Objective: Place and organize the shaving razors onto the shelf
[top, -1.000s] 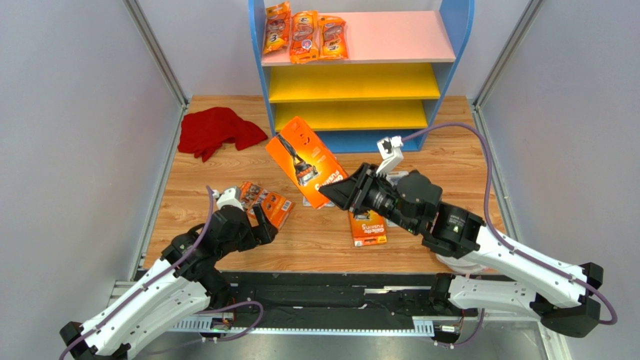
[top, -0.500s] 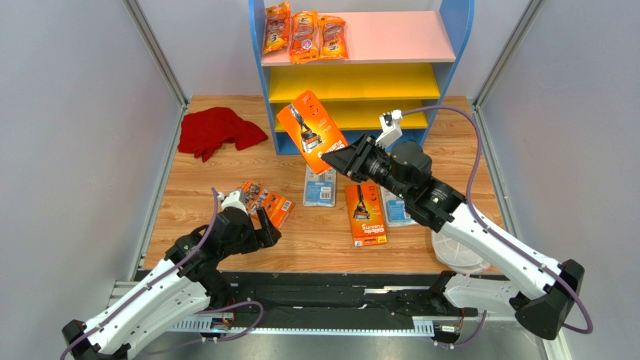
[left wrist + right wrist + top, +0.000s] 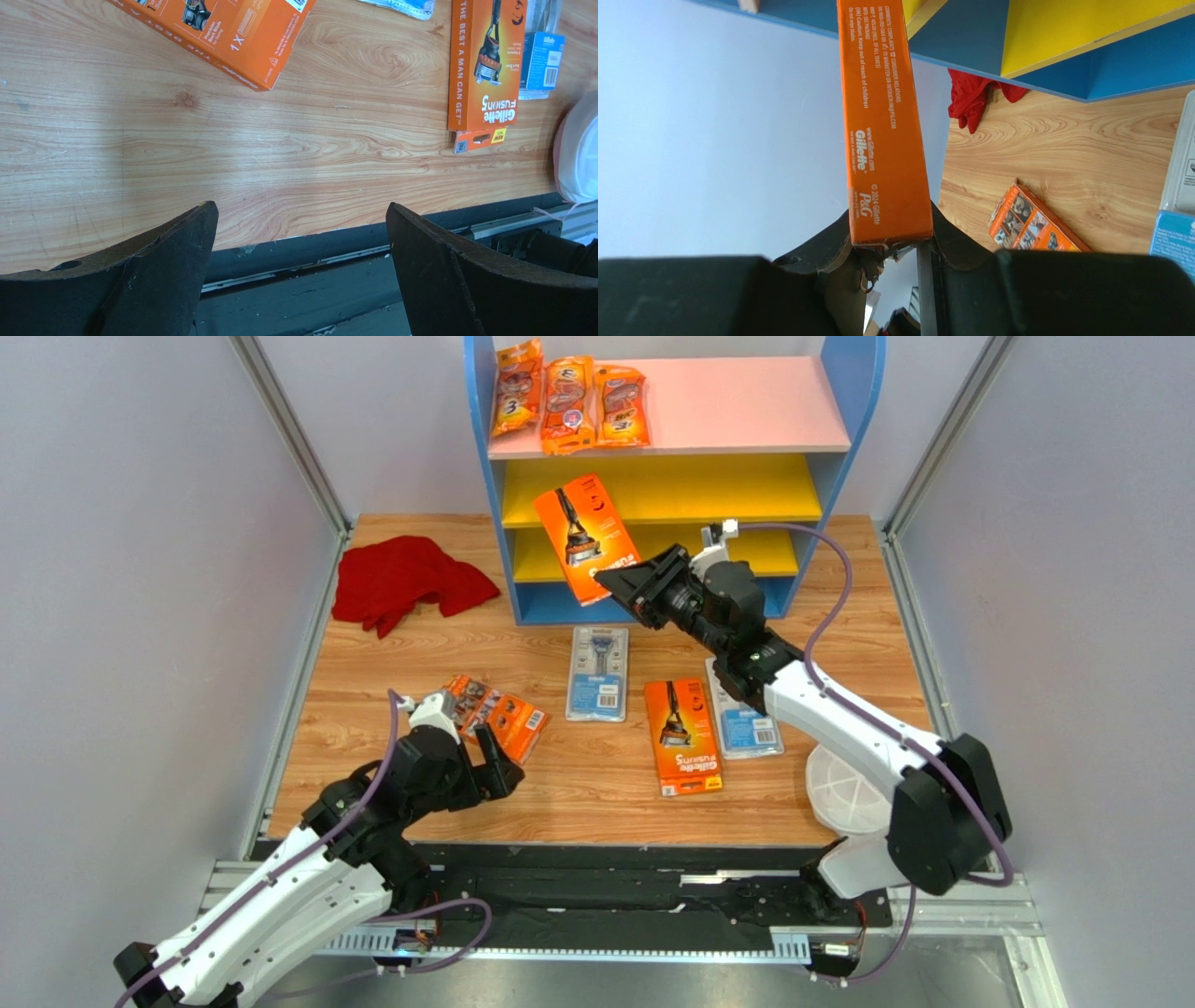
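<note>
My right gripper (image 3: 627, 584) is shut on the lower end of an orange razor box (image 3: 586, 539), which hangs in the air in front of the shelf's (image 3: 859, 392) yellow boards. In the right wrist view the box (image 3: 882, 119) stands edge-on between the fingers of the right gripper (image 3: 889, 231). Three narrow orange bags (image 3: 568, 402) lie at the left of the pink top board. On the table lie an orange box (image 3: 494, 717), a blister card (image 3: 599, 674), another orange box (image 3: 682, 735) and a second blister card (image 3: 748, 725). My left gripper (image 3: 484, 759) is open beside the near-left box, empty (image 3: 300, 213).
A red cloth (image 3: 407, 581) lies at the table's far left, near the shelf's left side. A round white dish (image 3: 845, 791) sits at the near right edge, under the right arm. The left gripper hangs over the table top, just short of the black front rail (image 3: 302, 259).
The right arm has lowered the orange box a little and carried it away toward the shelf, turning it more upright. The left arm has barely moved.
</note>
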Controlling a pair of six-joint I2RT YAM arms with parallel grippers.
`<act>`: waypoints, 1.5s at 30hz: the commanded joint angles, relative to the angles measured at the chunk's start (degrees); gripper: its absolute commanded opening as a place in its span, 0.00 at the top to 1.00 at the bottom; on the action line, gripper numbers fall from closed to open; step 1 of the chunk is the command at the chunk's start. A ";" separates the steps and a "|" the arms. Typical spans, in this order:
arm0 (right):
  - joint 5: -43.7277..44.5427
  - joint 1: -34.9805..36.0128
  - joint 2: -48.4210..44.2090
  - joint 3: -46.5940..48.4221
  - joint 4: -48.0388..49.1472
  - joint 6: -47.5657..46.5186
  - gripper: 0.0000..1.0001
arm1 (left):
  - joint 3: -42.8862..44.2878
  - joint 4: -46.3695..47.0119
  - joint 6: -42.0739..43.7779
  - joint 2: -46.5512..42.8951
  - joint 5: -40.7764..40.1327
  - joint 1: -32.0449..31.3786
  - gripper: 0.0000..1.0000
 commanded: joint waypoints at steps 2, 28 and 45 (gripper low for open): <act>-3.50 -1.34 5.11 6.04 10.46 5.51 1.00 | 0.13 -0.07 0.91 -0.56 -0.24 -0.04 0.01; 2.13 -1.69 21.72 21.86 14.50 17.11 1.00 | -0.05 -0.07 0.39 -4.25 1.26 -0.04 0.01; 9.94 -0.55 30.87 37.42 2.46 17.82 1.00 | 0.04 0.46 0.03 -4.25 3.45 0.05 0.01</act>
